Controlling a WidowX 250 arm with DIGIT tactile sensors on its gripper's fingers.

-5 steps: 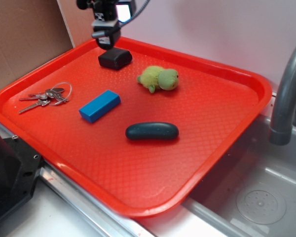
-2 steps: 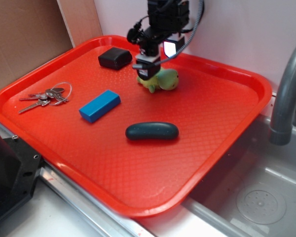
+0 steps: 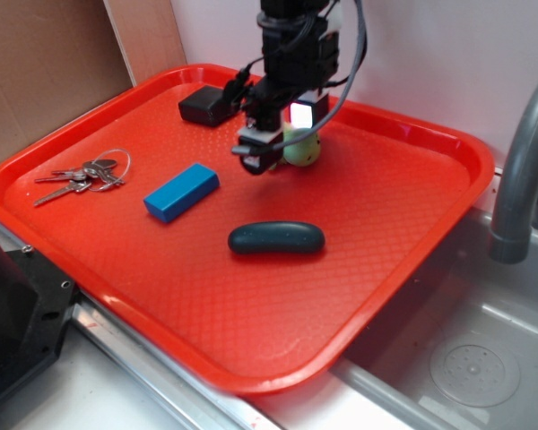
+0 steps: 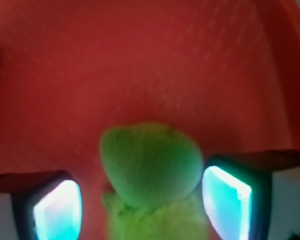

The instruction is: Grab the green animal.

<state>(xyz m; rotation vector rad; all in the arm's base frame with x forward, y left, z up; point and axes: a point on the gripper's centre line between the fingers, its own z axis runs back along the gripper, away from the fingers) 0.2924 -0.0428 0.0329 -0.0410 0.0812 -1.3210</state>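
On the exterior view, I see my black gripper (image 3: 267,154) lowered at the far middle of the red plastic tray (image 3: 430,210), right over the small fuzzy yellow-green plush animal (image 3: 303,148). Only the animal's rounder green head shows, just right of the gripper; the body is hidden behind it. Fingers state from this view: cannot tell. Black rounded box (image 3: 205,106) sits just left of the arm near the tray's far rim. Blue rectangular block (image 3: 181,192) lies left of centre, bunch of metal keys on a ring (image 3: 82,176) further left, dark teal oval case (image 3: 276,237) nearer the camera, all apart from each other. Grey curved faucet (image 3: 518,170) stands at the right over a grey sink (image 3: 466,358).

From the wrist view, blurry, the green animal (image 4: 150,170) sits between the two fingers (image 4: 227,200), head toward the top of the picture. Fingers are open wide with a gap on only the left side of the toy, so nothing is held. Red tray (image 4: 140,65) surface fills the rest.
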